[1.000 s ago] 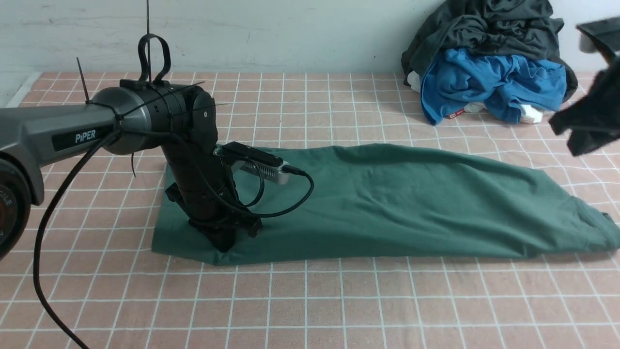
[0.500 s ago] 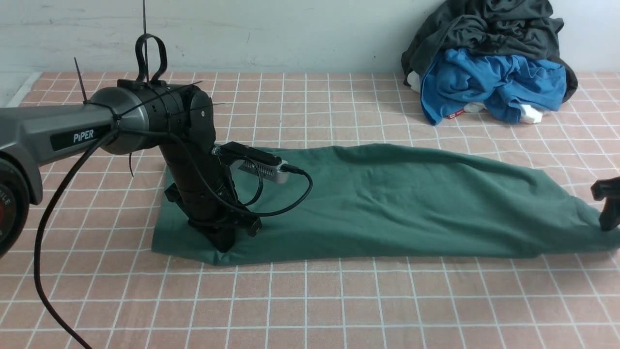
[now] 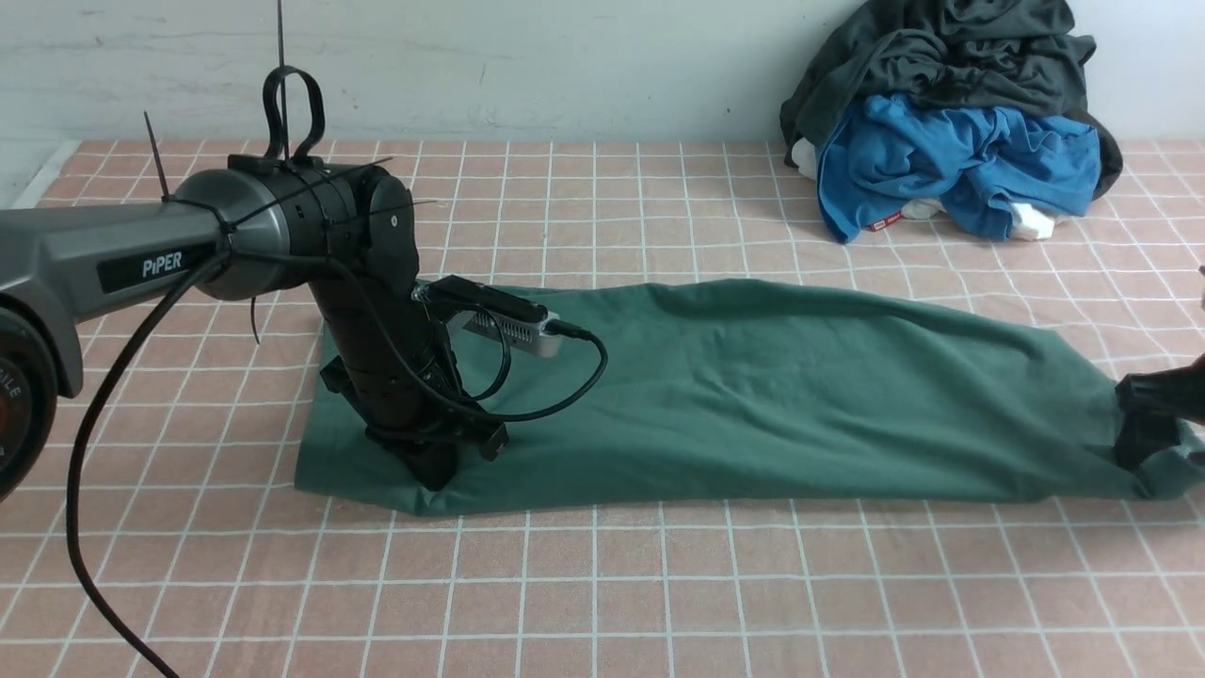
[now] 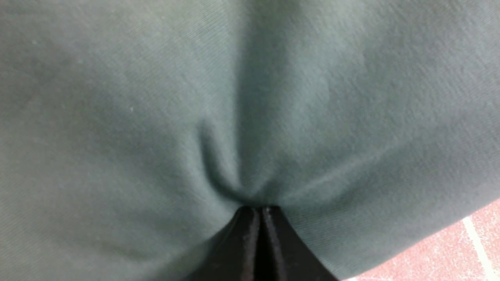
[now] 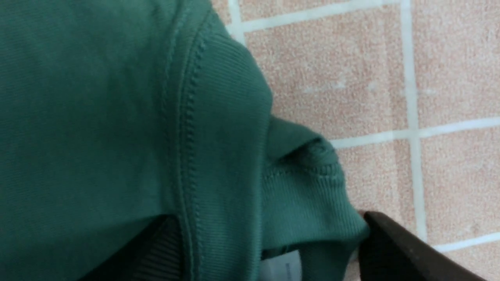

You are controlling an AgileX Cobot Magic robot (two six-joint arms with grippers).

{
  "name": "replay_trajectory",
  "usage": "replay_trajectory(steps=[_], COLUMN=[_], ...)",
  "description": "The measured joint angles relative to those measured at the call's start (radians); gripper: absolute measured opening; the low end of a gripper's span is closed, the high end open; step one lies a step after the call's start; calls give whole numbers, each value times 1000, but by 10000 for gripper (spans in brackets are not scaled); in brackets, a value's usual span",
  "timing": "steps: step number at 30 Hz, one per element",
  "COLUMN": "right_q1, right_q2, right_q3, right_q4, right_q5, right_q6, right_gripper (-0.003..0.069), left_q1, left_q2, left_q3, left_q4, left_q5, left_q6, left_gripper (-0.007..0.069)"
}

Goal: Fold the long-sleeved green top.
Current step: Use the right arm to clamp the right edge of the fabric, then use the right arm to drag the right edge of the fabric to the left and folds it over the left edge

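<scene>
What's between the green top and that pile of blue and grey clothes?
Only bare pink checked tablecloth lies between the green top and the clothes pile. The front view shows this.

Matt knit top (image 3: 800, 395) (ribbed edge (image 5: 230, 117)), rough tablecloth (image 3: 602, 584)

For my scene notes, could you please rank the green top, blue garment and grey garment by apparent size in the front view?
1. The green top, clearly largest.
2. Tied: blue garment and grey garment; their visible areas look alike and they overlap, so unranked.
</scene>
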State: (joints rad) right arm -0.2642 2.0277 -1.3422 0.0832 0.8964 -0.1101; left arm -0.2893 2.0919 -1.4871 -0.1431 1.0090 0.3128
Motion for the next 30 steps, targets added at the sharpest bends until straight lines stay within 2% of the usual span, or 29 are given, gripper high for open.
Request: replay_trajectory(steps=[1,2,3,9,10,16,21,24,26,27,30], right_q1=[3,16,21,69,74,84,119,207,302,311,493], right_q2=[-1,-3,-4,-39,-52,-229,-372,-415,-413,-412,-374], right_q3=[0,0,0,-29,-39,-122,-233,-324,-383,-387,-451], right_q4=[0,-7,-10,-83,-108,-253,-259,-216,-187,-184,-144], right_q5=[-1,-2,-2,19,26,111,176,225,255,257,272], right_q6=[0,0,0,0,2,64,51,-14,-43,-45,-61], right_gripper=[501,431,399,76,54,43,43,43,43,43,43], left_q1=[0,0,0,0,0,1,2,2,2,2,2], left_q2=[0,0,0,-18,-25,-207,-425,-542,-609,-614,-689], left_q3=[0,0,0,3,7,23,23,23,23,23,24], left_q4=[0,0,0,11,19,89,90,91,91,91,91], left_q5=[0,0,0,4,12,86,93,93,94,95,109], left_q6=[0,0,0,0,0,-16,-22,-24,-26,-26,-38], left_gripper=[-3,-3,-3,-3,-3,-3,-3,-3,-3,-3,-3])
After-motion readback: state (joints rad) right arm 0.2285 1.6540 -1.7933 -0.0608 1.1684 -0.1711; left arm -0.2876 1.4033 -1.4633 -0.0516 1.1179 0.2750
